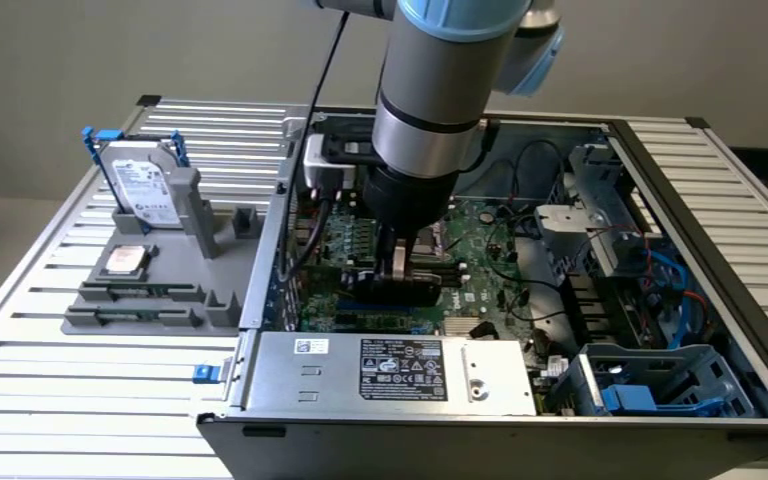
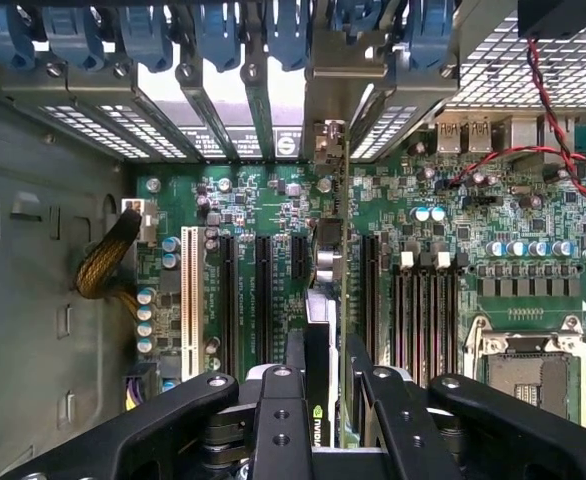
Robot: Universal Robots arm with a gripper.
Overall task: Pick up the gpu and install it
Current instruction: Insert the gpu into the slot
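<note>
View: exterior.
Arm (image 1: 424, 110): you see it reaching straight down into the open computer case (image 1: 491, 440) on the bench (image 1: 77, 400).
Jaws: clamped on the graphics card (image 1: 391, 288), which hangs directly under them, low over the motherboard (image 1: 491, 235).
Hard drive (image 1: 144, 185): well apart from the jaws, outside the case toward the exterior view's left, upright in a gray holder (image 1: 157, 300).
View: wrist.
Jaws: your two black fingers (image 2: 278, 420) press the graphics card (image 2: 318, 385) from both sides.
Graphics card: on edge, running straight away from the jaws to the slotted rear wall (image 2: 223, 130), between long black slots (image 2: 263, 290) on the motherboard (image 2: 253, 200).
Seating: you cannot tell whether it is pushed home.
</note>
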